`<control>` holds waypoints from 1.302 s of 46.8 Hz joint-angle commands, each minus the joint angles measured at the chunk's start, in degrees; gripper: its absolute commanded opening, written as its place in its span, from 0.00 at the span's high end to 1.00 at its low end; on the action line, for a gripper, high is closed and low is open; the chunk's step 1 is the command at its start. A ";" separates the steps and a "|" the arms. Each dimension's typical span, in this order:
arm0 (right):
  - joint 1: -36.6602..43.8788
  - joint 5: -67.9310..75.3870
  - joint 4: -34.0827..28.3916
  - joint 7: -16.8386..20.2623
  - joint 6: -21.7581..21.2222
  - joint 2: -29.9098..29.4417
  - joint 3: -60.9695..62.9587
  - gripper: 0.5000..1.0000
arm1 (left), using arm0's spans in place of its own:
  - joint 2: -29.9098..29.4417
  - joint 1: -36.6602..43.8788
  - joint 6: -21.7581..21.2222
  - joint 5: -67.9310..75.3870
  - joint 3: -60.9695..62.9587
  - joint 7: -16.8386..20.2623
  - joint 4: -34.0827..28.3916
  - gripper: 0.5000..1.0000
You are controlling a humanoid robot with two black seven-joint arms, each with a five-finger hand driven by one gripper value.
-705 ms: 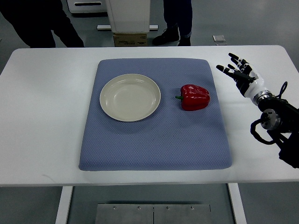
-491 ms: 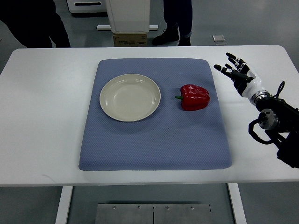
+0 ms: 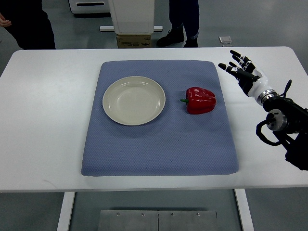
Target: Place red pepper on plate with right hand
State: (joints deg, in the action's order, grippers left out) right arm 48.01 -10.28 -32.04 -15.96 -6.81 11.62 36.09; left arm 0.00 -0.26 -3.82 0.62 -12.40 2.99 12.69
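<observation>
A red pepper point(image 3: 200, 100) lies on its side on the right half of a blue mat point(image 3: 159, 139), its green stem pointing left. An empty cream plate point(image 3: 134, 100) sits on the mat to its left, a short gap between them. My right hand point(image 3: 239, 70) hovers over the white table just past the mat's right edge, up and to the right of the pepper. Its fingers point(image 3: 236, 54) are spread and hold nothing. The left arm does not show.
The mat lies on a white table point(image 3: 43, 120). Beyond the far edge stand two people, seen as dark legs point(image 3: 29, 24) and shoes point(image 3: 175, 36), beside a white machine base and a cardboard box point(image 3: 134, 40).
My right hand has shifted slightly up and to the left, toward the mat's top right corner. The person at the far left has stepped further left. Pepper and plate have not moved.
</observation>
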 commanded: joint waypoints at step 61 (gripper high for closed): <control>0.16 0.00 0.31 -0.04 -5.05 0.42 -0.14 0.00 | 0.00 0.00 -0.05 0.00 0.01 0.00 -0.03 0.00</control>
State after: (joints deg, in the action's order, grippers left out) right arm 48.24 -10.29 -31.64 -15.92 -11.95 12.04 36.03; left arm 0.00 -0.26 -3.87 0.61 -12.41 2.98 12.65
